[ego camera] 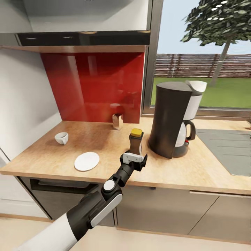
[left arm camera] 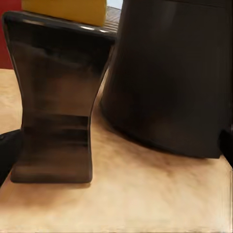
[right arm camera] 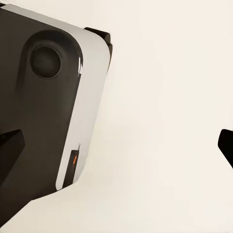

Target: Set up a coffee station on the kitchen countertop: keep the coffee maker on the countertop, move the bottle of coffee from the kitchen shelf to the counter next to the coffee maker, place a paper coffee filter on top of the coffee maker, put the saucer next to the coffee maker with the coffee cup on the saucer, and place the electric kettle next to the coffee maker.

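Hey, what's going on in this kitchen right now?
A robot is setting up a coffee station. Its left end effector is at the base of the bottle of coffee, which stands upright on the kitchen countertop just left of the coffee maker, not touching it. Whether it grips the bottle is hard to tell. The coffee cup sits apart from the saucer, not yet on it.
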Motion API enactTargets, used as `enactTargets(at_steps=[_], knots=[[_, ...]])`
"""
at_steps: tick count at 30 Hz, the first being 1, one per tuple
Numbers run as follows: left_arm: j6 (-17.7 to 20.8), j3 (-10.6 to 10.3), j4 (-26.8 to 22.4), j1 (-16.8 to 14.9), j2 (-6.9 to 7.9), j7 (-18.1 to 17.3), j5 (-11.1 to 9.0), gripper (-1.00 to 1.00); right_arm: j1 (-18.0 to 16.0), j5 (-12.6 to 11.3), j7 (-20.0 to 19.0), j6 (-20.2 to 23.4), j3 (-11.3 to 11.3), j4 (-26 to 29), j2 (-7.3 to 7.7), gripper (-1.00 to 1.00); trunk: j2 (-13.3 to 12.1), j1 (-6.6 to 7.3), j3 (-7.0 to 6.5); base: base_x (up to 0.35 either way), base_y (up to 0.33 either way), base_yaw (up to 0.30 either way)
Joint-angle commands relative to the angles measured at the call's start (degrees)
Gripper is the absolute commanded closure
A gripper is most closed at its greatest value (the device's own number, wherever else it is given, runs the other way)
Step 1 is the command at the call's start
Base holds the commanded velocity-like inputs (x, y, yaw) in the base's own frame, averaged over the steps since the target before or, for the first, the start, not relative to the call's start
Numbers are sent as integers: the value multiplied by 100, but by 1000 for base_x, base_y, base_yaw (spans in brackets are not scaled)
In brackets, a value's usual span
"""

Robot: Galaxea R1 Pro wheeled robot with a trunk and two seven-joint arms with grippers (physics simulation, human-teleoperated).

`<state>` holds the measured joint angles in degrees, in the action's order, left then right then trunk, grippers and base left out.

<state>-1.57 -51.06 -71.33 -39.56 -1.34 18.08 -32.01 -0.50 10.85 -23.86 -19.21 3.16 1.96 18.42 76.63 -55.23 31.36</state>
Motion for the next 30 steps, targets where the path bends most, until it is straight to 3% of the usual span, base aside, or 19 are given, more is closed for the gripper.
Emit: enactTargets(at_steps=[1, 9, 10, 13, 15, 16, 20, 21, 22, 24, 25, 26, 30], knots=[[-16, -18, -15, -9, 2, 38, -51, -100, -3, 49, -13, -21, 35, -3, 2, -100, 4, 1, 6, -64, 0, 0], [-18, -121, -212, -11, -4, -57, -51, -100, -3, 50, -29, -20, 49, -1, 3, -100, 4, 1, 6, -15, 0, 0], [-18, -310, -371, -10, -5, -211, -55, -100, -3, 49, -30, -17, 51, 2, 3, -100, 4, 1, 6, -1, 0, 0], [-18, -596, -593, -8, -1, -577, -61, -100, -3, 49, -30, -17, 52, 9, 3, -100, 4, 1, 6, 0, 0, 0], [-18, -713, -693, -9, 8, -1014, -64, -100, -3, 49, -31, -18, 53, 16, 3, -100, 4, 1, 6, 0, 0, 0], [-18, -713, -693, -9, 8, -1014, -64, -100, -3, 49, -31, -18, 53, 16, 3, -100, 4, 1, 6, 0, 0, 0], [-2, -798, -818, -12, 81, -2341, -67, -100, -3, 49, -31, -20, 53, 22, 3, -100, 4, 1, 6, 0, 0, 0], [3, -811, -838, -10, 202, -2864, -67, -100, -3, 49, -31, -20, 52, 22, 3, -100, 4, 1, 6, 0, 0, 0], [10, -823, -849, -9, 435, -3721, -72, -100, -3, 49, -31, -21, 50, 23, 3, -100, 4, 1, 6, 0, 0, 0], [15, -827, -844, -8, 594, -4237, -74, -100, -3, 49, -31, -21, 48, 23, 3, -100, 4, 1, 6, 0, 0, 0], [20, -831, -835, -8, 855, -4911, -75, -100, -3, 52, -31, -21, 46, 23, 3, -100, 4, 1, 6, 0, 0, 0], [22, -832, -823, -9, 1019, -5278, -76, -100, -3, 52, -29, -21, 46, 23, 3, -100, 4, 1, 6, 0, 0, 0], [24, -834, -732, -10, 1367, -6000, -77, -100, -3, 56, -24, -21, 45, 23, 3, -100, 4, 1, 6, 0, 0, 0]])
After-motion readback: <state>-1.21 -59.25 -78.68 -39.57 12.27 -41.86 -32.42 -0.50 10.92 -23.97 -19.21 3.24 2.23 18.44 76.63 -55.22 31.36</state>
